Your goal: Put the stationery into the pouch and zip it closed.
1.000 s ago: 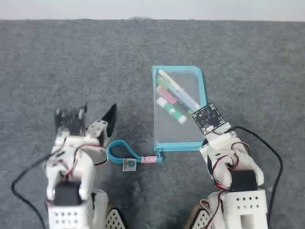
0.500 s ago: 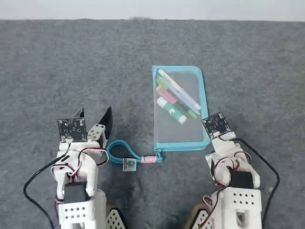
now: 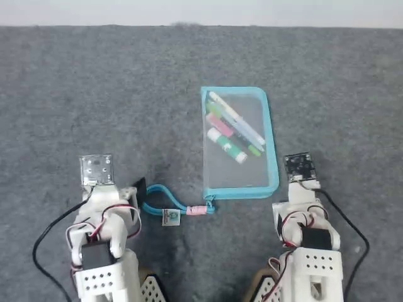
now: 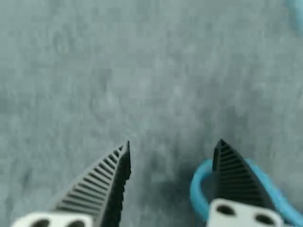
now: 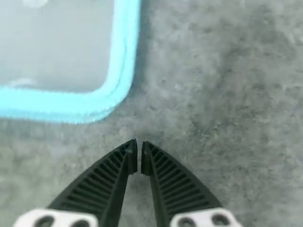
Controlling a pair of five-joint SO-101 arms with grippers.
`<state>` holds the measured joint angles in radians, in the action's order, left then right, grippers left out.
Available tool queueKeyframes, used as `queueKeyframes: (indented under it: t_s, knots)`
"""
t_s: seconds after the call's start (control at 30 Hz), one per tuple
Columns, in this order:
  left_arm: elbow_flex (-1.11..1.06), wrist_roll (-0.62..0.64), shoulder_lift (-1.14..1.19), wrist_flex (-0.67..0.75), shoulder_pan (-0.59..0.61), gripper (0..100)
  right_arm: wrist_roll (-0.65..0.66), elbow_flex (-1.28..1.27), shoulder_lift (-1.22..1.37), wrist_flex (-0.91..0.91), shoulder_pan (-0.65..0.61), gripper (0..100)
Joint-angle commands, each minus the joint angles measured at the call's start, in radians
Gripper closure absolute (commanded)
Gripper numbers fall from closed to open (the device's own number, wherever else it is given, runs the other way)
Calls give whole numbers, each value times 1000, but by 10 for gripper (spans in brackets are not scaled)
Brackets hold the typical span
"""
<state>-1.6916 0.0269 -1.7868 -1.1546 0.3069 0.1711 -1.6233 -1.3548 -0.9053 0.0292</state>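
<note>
A clear pouch [image 3: 236, 141] with a teal border lies in the middle of the grey mat, holding several markers and pens [image 3: 234, 131]. A blue wrist strap [image 3: 156, 200] with a pink tab runs from its near left corner. My left gripper [image 4: 173, 153] is open just above the mat, one finger over the strap's loop [image 4: 201, 187]. My right gripper [image 5: 138, 147] is shut and empty, hovering beside the pouch's near right corner [image 5: 113, 94]. In the high view the left arm [image 3: 101, 207] and right arm [image 3: 305, 207] sit drawn back near the front edge.
Grey felt mat [image 3: 94, 88] covers the table, with open room to the left, right and beyond the pouch. A small tag [image 3: 170, 217] hangs on the strap.
Both arms have pulled back toward the front edge. The right gripper left the pouch's right edge. The left gripper dropped low beside the strap.
</note>
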Motion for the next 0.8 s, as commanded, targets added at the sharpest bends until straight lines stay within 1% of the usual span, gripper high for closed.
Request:
queueKeyframes:
  t_s: [0.0, 0.1, 0.2, 0.3, 0.33, 0.53, 0.77]
  knots:
    - [5, 12, -25, -43, 5, 734, -38, 29, -59, 25, 42, 990]
    - [5, 14, -25, -58, 5, 734, -44, 26, -153, -4, 107, 990]
    - [5, 14, -25, -101, 5, 734, -92, 26, -294, -81, 151, 991]
    - [5, 17, -26, -103, 5, 734, -98, -17, -463, -163, 166, 991]
    - [5, 17, -26, -103, 5, 734, -87, -29, -484, -165, 162, 991]
    - [5, 17, -26, -103, 5, 734, -71, -63, -426, -85, 150, 991]
    - [5, 17, -26, -103, 5, 734, -71, -63, -423, -165, 36, 987]
